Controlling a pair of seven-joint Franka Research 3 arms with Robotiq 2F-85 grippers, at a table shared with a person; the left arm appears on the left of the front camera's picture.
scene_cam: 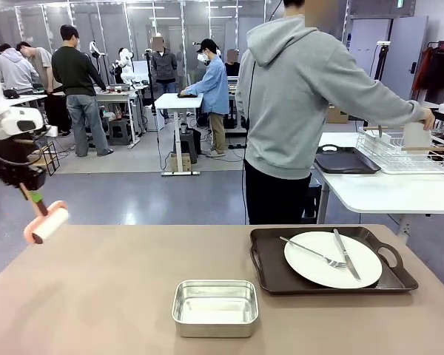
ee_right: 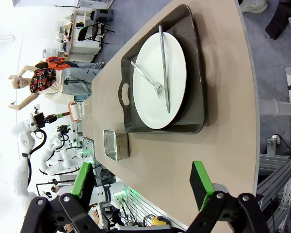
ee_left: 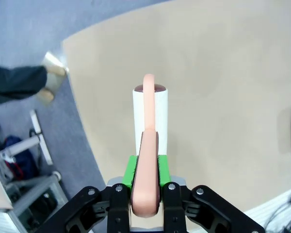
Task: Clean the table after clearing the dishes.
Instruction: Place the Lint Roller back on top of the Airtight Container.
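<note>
L pincer clenched on lint roller over desk, R pincer released; tray w/ plate not yet cleared, so prob needs removing before rolling

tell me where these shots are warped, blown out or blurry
Front view: even ceiling light, sharp, with a soft sheen in the steel pan. Left wrist view: the wide lens bows the table edge, and the roller is crisp. Right wrist view: rolled sideways, table edge curved, the background at picture left washed out white.
</note>
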